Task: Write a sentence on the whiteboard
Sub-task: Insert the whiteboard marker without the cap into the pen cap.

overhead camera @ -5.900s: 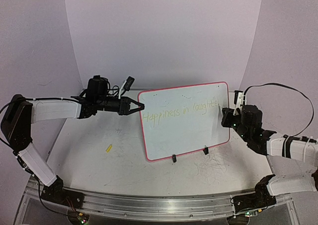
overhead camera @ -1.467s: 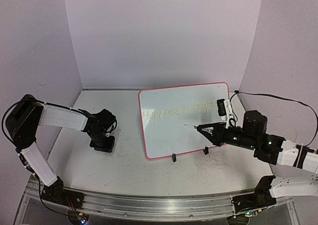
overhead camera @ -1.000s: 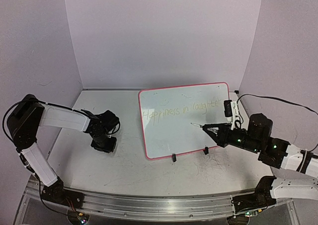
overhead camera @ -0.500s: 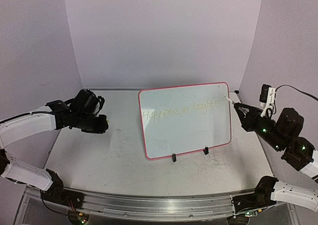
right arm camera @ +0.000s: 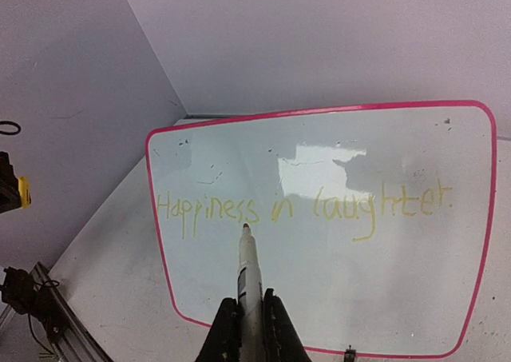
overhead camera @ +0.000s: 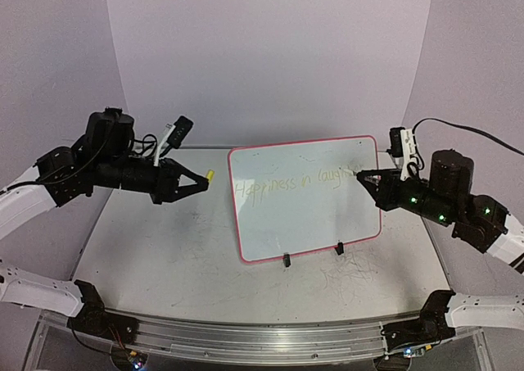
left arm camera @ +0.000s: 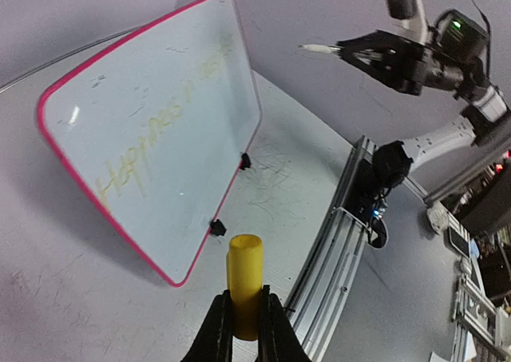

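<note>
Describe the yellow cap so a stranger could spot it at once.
Find the pink-rimmed whiteboard standing at centre. Just left of it, the left gripper is shut on the yellow cap. It is the only bright yellow stub, held in the air.

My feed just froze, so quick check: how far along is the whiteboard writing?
Done: the sentence reads "Happiness in laughter" across the whiteboard. In hand: the right hand grips the marker, its tip off the board; the left hand grips the yellow cap. Left, probably: cap the marker and set it down.
</note>
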